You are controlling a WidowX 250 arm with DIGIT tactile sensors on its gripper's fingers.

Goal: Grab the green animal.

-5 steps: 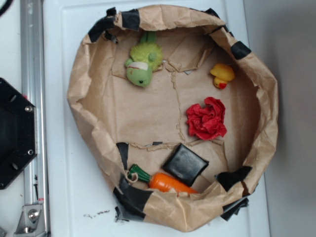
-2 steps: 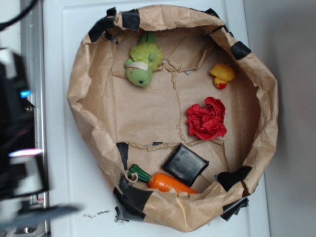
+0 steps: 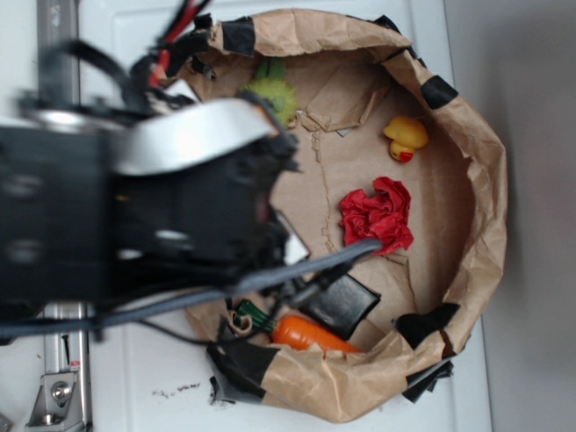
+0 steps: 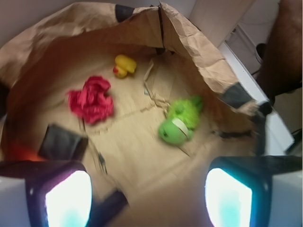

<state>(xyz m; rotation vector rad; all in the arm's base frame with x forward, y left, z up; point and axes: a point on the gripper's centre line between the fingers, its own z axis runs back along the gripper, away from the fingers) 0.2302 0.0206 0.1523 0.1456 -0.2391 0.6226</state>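
Looking through the wrist camera, the green animal (image 4: 180,122) lies on the brown paper floor of the bag (image 4: 189,35), close to the far-right wall — head toward the camera, body trailing away up and to the right, so its long axis runs diagonally. From the gripper (image 4: 149,196) it's ahead and a bit right of centre, well apart. The two fingers (image 4: 66,198) stand wide with nothing between them (looks released and ready). The red crumpled thing (image 4: 91,99) and the duck (image 4: 124,65) sit off to the left — out of the way, I'd say.
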